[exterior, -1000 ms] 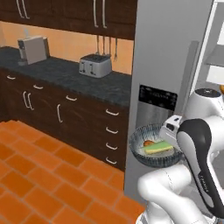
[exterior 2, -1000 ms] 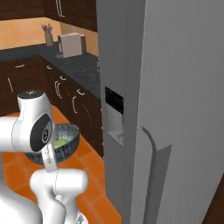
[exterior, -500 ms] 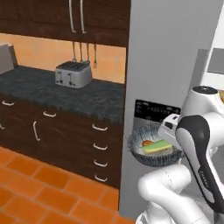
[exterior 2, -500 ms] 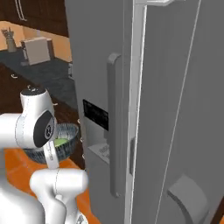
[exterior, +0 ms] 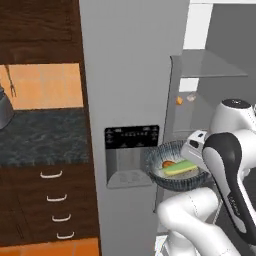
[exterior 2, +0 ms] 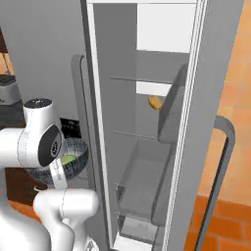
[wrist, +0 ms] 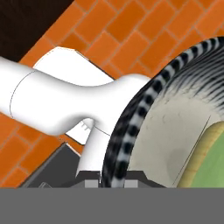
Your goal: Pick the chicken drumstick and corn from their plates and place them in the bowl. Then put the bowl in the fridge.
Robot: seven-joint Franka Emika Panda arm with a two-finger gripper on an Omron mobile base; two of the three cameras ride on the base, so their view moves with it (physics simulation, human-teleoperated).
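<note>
Hand view shows the gripper (wrist: 111, 177) clamped on the rim of the bowl (exterior: 172, 165). Corn (exterior: 181, 168) and the chicken drumstick (exterior: 168, 163) lie inside the bowl, held in front of the fridge (exterior 2: 147, 122), beside its open compartment.

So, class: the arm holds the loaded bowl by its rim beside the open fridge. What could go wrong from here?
1. The gripper pinches only the rim of the bowl, so it might tilt and spill the corn and chicken drumstick.
2. The bowl sits beside the edge of the closed fridge door, and could clip it swinging in.
3. Shelf gaps look narrow; the bowl may catch.
</note>
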